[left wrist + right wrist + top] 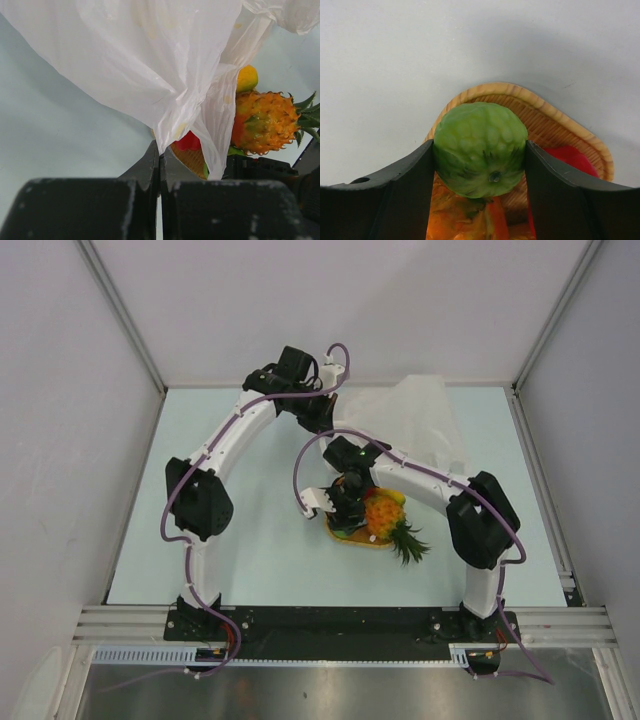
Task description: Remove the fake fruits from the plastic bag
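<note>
Two arms bend inward over the table. The left gripper looks clenched on a fold of the plastic bag, which is held up at the far side, though the film blurs the tips. The right gripper clasps the green custard apple over the woven tray, where the pineapple and a red piece lie.

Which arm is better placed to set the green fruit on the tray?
Right: the right gripper holds the green fruit over the woven tray; the left gripper is clamped on the plastic bag.
</note>
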`<move>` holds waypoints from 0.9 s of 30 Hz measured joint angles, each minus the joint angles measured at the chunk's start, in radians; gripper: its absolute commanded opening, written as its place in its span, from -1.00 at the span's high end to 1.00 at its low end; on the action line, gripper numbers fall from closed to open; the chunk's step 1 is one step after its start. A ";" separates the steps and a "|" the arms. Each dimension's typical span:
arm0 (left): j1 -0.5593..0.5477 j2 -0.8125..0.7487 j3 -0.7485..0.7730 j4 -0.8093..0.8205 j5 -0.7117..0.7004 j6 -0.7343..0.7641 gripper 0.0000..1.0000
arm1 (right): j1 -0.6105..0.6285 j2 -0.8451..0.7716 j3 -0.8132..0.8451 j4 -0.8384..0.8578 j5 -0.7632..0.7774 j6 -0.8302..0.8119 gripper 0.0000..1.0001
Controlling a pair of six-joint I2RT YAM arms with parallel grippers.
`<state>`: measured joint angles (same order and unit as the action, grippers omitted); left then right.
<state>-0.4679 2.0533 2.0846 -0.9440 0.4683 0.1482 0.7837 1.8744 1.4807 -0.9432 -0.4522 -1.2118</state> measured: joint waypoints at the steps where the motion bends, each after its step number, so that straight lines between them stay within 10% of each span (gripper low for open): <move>1: 0.000 0.000 0.000 0.000 0.002 0.000 0.99 | 0.000 0.005 0.000 -0.003 0.000 -0.002 -0.18; 13: 0.000 0.000 0.000 0.000 0.018 0.000 1.00 | -0.002 0.022 0.008 -0.029 0.005 -0.012 -0.62; 15: 0.000 0.000 0.000 0.000 0.018 0.000 1.00 | -0.002 0.025 0.008 -0.032 0.013 -0.011 -0.93; 27: 0.000 0.000 0.000 0.000 0.032 0.000 1.00 | -0.009 0.030 0.035 -0.032 0.011 0.058 -0.99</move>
<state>-0.4679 2.0533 2.0846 -0.9443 0.5007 0.1478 0.7746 1.9045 1.5154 -0.9752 -0.4412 -1.1534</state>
